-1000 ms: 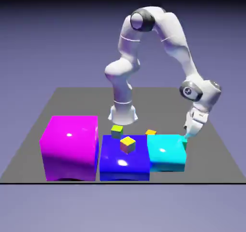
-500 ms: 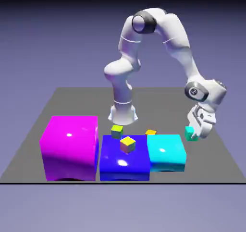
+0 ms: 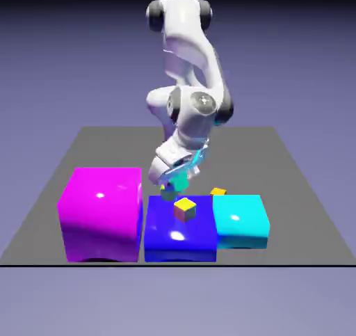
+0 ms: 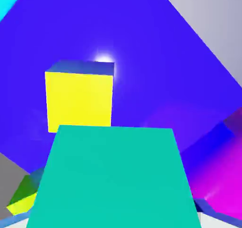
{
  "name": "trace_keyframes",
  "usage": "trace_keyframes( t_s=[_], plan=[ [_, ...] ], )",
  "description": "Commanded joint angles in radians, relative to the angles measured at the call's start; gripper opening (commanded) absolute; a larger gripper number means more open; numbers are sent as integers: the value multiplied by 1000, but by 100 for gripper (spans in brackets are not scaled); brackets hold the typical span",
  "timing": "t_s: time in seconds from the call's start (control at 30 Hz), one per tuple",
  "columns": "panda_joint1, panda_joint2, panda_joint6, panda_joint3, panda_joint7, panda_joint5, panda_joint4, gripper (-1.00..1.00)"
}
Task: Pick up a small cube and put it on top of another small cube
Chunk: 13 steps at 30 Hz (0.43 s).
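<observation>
The gripper (image 3: 178, 177), clamped on the teal cube (image 3: 181, 181), has swung from the cyan block's (image 3: 240, 220) 3 o'clock to above the back of the blue block.

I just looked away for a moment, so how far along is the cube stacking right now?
Pickup looks done: the gripper is shut on the teal cube, carried off the table. In hand: it hangs above and just behind the yellow cube on the blue block. Left: lining it up, lowering it onto that cube and opening the jaws.

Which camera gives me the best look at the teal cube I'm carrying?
The hand view: the teal cube fills its lower half, large and unobstructed. In the exterior view it is only a small teal patch under the gripper, partly hidden by the fingers.
</observation>
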Motion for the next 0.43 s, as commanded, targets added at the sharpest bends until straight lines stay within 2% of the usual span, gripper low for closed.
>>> trace_keyframes(
  t_s=[0.0, 0.13, 0.3, 0.33, 0.4],
  plan=[
    [134, 0, 1, 0, 1, -3, 0, -100],
    [134, 0, 1, 0, 1, -3, 0, -100],
    [111, 88, 188, -15, 5, -9, -98, -100],
    [111, 88, 188, -15, 5, -9, -98, 100],
    [117, 68, 144, -11, 4, -7, -75, 100]
  ],
)
